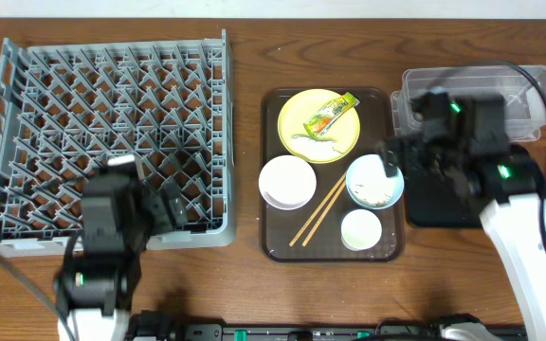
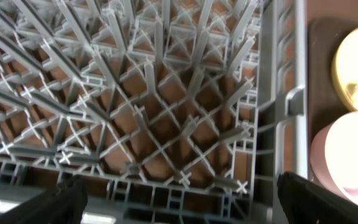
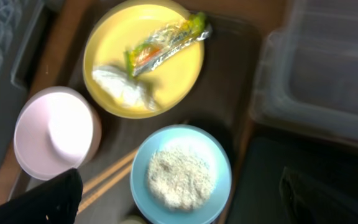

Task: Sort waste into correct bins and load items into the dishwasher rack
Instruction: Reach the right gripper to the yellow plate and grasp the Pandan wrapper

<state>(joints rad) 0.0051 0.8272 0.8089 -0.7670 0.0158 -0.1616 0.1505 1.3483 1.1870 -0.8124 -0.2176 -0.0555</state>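
The yellow plate (image 1: 319, 125) on the brown serving tray (image 1: 271, 242) holds the green-and-orange wrapper (image 1: 331, 115) and the white tissue (image 1: 313, 138); both show in the right wrist view, the wrapper (image 3: 166, 42) and the tissue (image 3: 122, 88). The light blue bowl (image 1: 373, 181) holds rice scraps (image 3: 181, 178). The white bowl (image 1: 287, 182), the small white cup (image 1: 360, 229) and the chopsticks (image 1: 318, 211) lie on the tray. My right gripper (image 3: 180, 200) is open above the blue bowl. My left gripper (image 2: 180, 199) is open over the near right corner of the grey rack (image 1: 112, 133).
The clear tub (image 1: 529, 90) stands at the far right, partly hidden by my right arm. The black tray (image 1: 434, 204) lies in front of it, next to the serving tray. The rack's raised right side (image 2: 283, 112) stands between my left gripper and the serving tray.
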